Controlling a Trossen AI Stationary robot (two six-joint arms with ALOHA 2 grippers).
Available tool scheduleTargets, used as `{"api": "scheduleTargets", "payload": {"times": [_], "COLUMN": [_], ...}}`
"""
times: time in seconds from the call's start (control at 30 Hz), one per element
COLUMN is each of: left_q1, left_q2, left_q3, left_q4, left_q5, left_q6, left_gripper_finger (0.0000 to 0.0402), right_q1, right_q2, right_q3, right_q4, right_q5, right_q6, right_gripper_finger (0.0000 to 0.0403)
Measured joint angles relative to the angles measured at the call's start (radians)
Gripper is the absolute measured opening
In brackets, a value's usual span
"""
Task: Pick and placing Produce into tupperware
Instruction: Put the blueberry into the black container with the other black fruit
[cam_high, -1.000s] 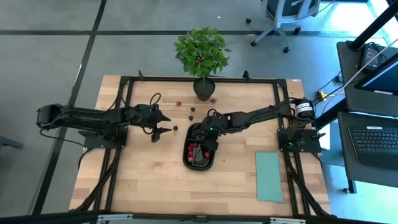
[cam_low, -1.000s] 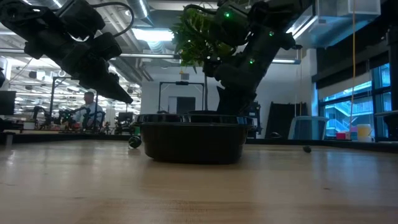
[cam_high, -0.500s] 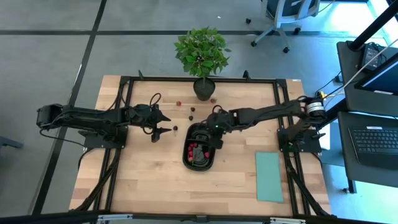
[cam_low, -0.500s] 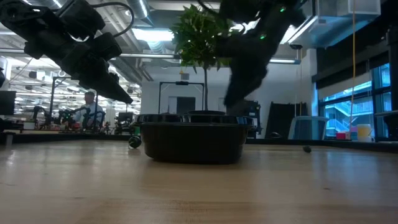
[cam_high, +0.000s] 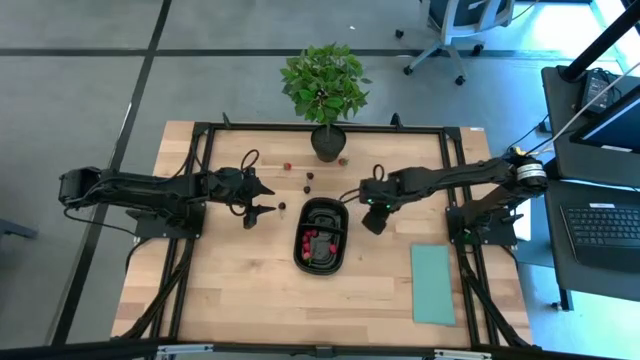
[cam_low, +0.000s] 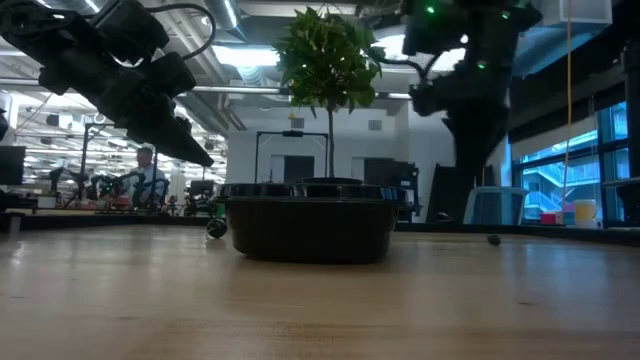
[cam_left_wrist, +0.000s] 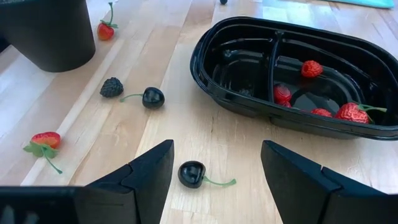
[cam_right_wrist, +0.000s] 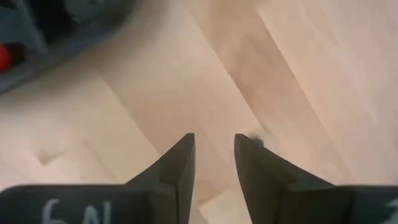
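Pale wood planks form the table (cam_high: 230, 290), which stands on a grey floor with a potted plant (cam_high: 325, 85) at the middle of its far edge. A black oval tray (cam_high: 322, 208) with a centre divider sits near the middle of the table. It holds several red fruit pieces (cam_left_wrist: 312, 68), all in one compartment as the left wrist view shows; the other compartment appears empty, so filling is judged partly done.

Loose produce lies on the table between the tray and the far edge: a dark cherry (cam_left_wrist: 191, 174), a second cherry (cam_left_wrist: 153, 97), a blackberry (cam_left_wrist: 111, 86) and two strawberries (cam_left_wrist: 45, 140), one of them beside the plant pot.

The left claw (cam_left_wrist: 214, 165) is spread wide and empty, poised well above the table with the nearest cherry lying beyond its fingertips. This placement suggests it is lined up to take that piece.

The right claw (cam_high: 372, 222) hovers just off the tray's right side, over bare wood. Its fingers (cam_right_wrist: 180, 165) stand slightly parted with nothing between them, consistent with a drop-off already made.

A pale teal sheet (cam_high: 432, 283) lies near the right front corner, apart from the work.
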Motion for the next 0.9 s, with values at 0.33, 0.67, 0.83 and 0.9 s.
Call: {"api": "scheduleTargets", "payload": {"times": [0.33,0.67,0.83,0.9], "left_q1": [0.0,0.0,0.0,0.0], "left_q2": [0.0,0.0,0.0,0.0], "left_q3": [0.0,0.0,0.0,0.0], "left_q4": [0.0,0.0,0.0,0.0], "left_q5": [0.0,0.0,0.0,0.0], "left_q6": [0.0,0.0,0.0,0.0], "left_gripper_finger": [0.0236,0.0236,0.0236,0.0236], "right_q1": [-0.094,-0.103,-0.103,-0.103], "right_q2": [-0.103,-0.103,-0.098,-0.098], "right_q3": [-0.212,-0.282,-0.282,-0.282], "right_q4": [0.101,0.215,0.24,0.239], "right_q5": [0.002,0.001,0.001,0.001], "right_q6": [0.232,0.181,0.179,0.179], "right_gripper_finger": [0.0115,0.0115,0.0115,0.0115]}}
